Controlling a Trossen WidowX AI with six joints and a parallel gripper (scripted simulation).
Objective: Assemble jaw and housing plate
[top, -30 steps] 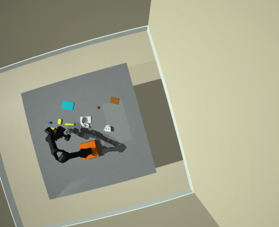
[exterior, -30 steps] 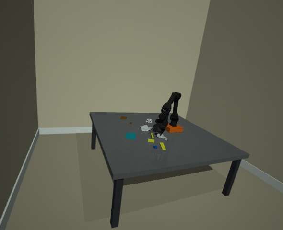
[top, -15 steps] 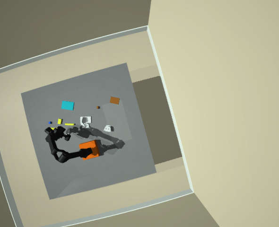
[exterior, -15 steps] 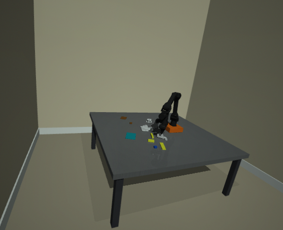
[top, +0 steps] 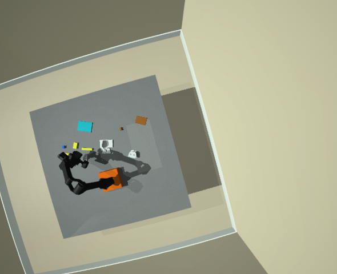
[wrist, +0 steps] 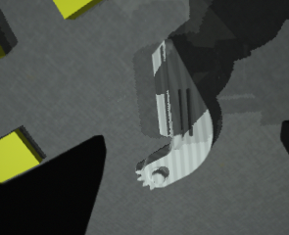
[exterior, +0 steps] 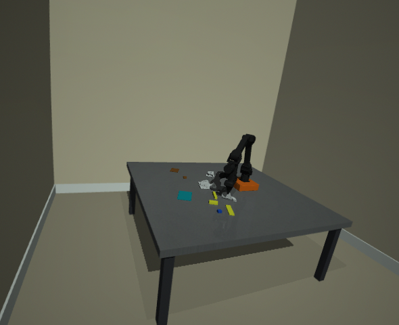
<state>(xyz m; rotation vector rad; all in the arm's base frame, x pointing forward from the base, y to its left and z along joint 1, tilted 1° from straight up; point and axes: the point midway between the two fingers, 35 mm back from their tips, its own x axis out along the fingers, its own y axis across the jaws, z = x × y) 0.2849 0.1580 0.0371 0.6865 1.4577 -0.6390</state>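
Pincer (wrist: pixel 191 136) wide open above loose white toothed jaw (wrist: pixel 187 132) (exterior: pixel 228 198), nothing gripped

We see open space around the white jaw (wrist: pixel 195 152), between the gripper's (wrist: pixel 195 134) spread fingers, so both sides are passable. A yellow block (wrist: pixel 12 156) crowds the finger at the picture's left. Towards the base (top: pixel 120 177) (exterior: pixel 247 186), bare tabletop (top: pixel 127 203) (exterior: pixel 280 213) gives us room.
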